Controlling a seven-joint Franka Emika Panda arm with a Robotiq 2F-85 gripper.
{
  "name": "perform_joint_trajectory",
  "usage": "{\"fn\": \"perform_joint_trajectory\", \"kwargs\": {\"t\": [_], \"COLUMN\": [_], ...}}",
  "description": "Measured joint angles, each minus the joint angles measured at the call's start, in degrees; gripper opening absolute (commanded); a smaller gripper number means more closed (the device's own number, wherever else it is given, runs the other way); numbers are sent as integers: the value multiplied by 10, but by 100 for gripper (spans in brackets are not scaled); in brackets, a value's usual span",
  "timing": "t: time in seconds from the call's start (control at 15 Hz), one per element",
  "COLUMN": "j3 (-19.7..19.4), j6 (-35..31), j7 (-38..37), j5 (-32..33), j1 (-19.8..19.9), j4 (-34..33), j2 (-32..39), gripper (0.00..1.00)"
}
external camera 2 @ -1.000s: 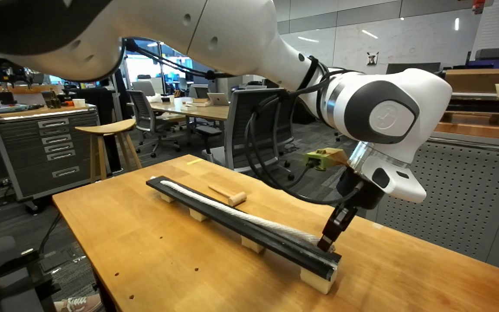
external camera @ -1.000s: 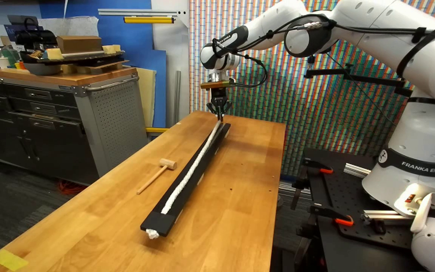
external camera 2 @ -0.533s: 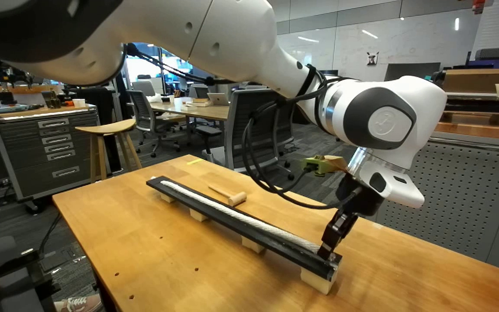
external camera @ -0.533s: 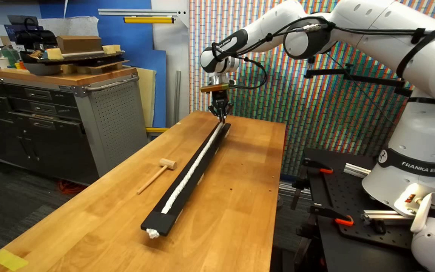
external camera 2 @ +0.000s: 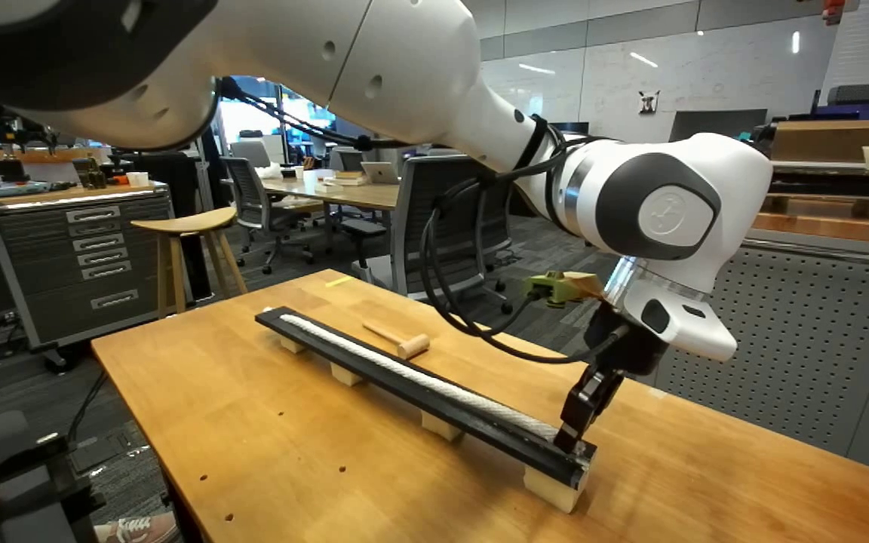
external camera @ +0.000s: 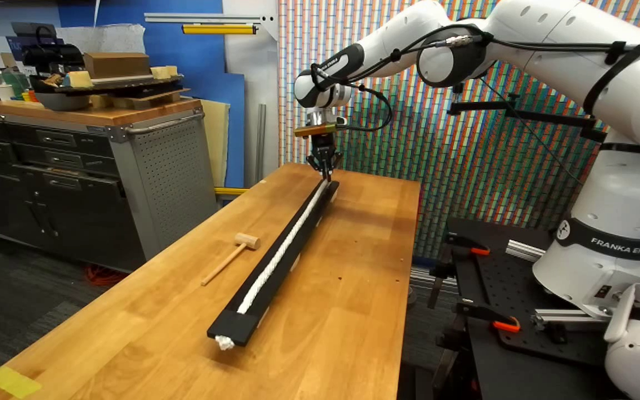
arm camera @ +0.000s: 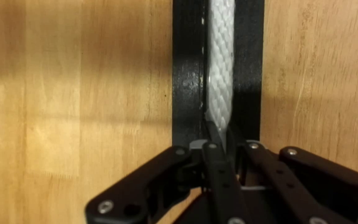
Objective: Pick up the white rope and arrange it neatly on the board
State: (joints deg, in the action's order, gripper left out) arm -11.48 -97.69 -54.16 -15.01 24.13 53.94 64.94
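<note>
The black board (external camera: 236, 323) runs lengthwise over the wooden table, and the white rope (external camera: 284, 249) lies along it in a nearly straight line. At the near end in that exterior view, the rope passes under a black cover piece, with a frayed white tuft (external camera: 224, 342) poking out below. My gripper (external camera 2: 569, 443) is down at the opposite end of the board, pointing downward and tilted. In the wrist view, the gripper (arm camera: 222, 132) is shut on the rope (arm camera: 221, 62), which narrows between the fingers. The fingers hide the rope's tip.
Small pale blocks (external camera 2: 551, 489) prop the board above the tabletop (external camera 2: 291, 452). A wooden mallet (external camera: 246, 241) lies beside the board. Yellow tape (external camera: 14, 382) marks a table corner. A drawer cabinet (external camera: 164, 172) stands past the table's edge.
Over the first half second my gripper came down and across toward the board's middle line, bringing the rope's end lower and straighter onto the board. Since then it has hardly moved.
</note>
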Motion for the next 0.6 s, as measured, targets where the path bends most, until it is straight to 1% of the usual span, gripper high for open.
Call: {"fn": "perform_joint_trajectory", "kwargs": {"t": [0.6], "j3": [0], "j6": [-44], "j7": [0], "j5": [0], "j1": [-5], "j4": [8], "j2": [-2], "gripper": [3]}}
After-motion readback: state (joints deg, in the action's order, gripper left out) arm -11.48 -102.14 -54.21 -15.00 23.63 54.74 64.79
